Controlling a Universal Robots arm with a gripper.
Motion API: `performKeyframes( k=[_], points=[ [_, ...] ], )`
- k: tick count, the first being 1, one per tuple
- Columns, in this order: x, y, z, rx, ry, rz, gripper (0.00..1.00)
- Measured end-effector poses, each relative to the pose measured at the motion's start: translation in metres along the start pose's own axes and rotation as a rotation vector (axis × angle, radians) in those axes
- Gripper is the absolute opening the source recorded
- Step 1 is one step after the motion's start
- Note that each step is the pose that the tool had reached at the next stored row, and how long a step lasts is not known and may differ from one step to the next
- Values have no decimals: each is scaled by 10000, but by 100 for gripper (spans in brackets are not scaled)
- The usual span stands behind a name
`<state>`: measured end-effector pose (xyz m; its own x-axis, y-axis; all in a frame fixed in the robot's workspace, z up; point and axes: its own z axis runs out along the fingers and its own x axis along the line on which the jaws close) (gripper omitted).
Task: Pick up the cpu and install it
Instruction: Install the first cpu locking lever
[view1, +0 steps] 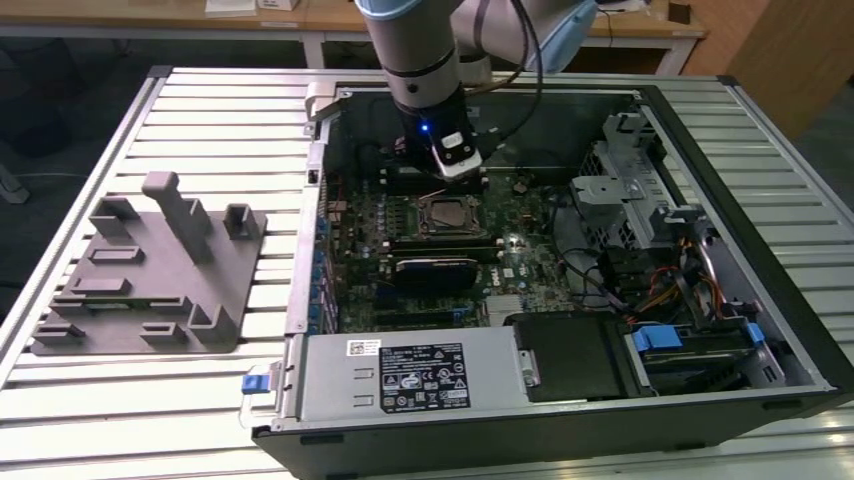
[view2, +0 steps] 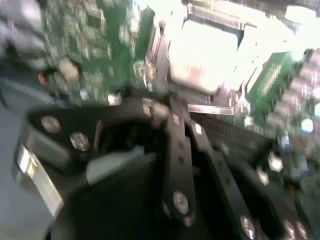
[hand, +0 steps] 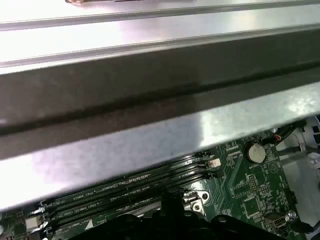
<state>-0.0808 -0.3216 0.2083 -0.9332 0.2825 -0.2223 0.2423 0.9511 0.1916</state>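
Open computer case (view1: 534, 437) on a slatted table (view1: 200, 110). At the exterior view's left, a grey plastic tray (view1: 147, 290), with no chip to see on it. Over the motherboard (view1: 534, 265), the gripper (view1: 457, 172), just above the socket (view1: 443, 233); cannot tell if wide or narrow, nothing visibly held. Inside the socket frame, the cpu (view2: 197, 55), pale and square. Judged so: picked up and set in place; latched or not, cannot tell. On the power supply (view1: 327, 385), a black-and-white label (view1: 424, 378) and a small white sticker (view1: 363, 348); print not legible.
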Motion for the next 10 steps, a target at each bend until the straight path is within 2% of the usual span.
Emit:
performKeyframes(
  k=[1, 5, 10],
  points=[
    [-13, 14, -59, -3, -1, 2, 11],
    [-31, 30, -136, 1, -4, 15, 11],
    [-33, 32, -147, 3, -4, 19, 11]
  ],
)
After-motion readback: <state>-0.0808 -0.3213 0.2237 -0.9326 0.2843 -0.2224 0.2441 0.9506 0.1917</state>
